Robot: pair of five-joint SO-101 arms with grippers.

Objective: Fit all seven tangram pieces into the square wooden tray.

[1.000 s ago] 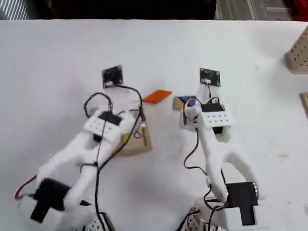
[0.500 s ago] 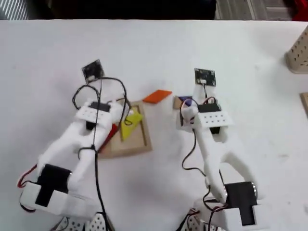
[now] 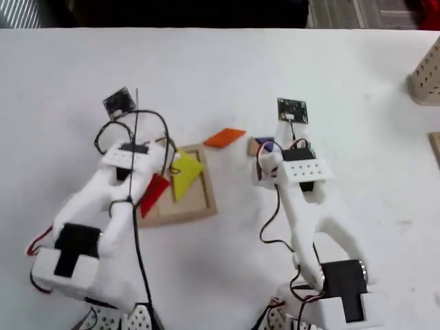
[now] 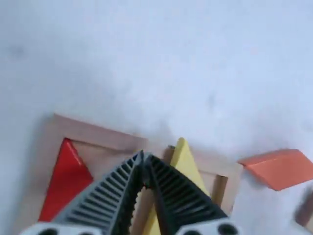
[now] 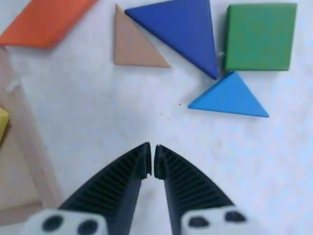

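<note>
Square wooden tray (image 4: 93, 133), containing red triangle (image 4: 66, 178) and yellow triangle (image 4: 183, 155), lies directly below the left gripper (image 4: 143, 160), closed and empty. Right gripper (image 5: 150, 149), also closed, hangs just short of the light blue triangle (image 5: 230, 98), likely staged for pickup.

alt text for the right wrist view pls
The right gripper, shut and empty, hangs over the white table. Ahead of its tips lie five pieces: an orange parallelogram, a tan triangle, a dark blue triangle, a green square and a light blue triangle. Beside them is the wooden tray, a yellow piece inside.
</note>
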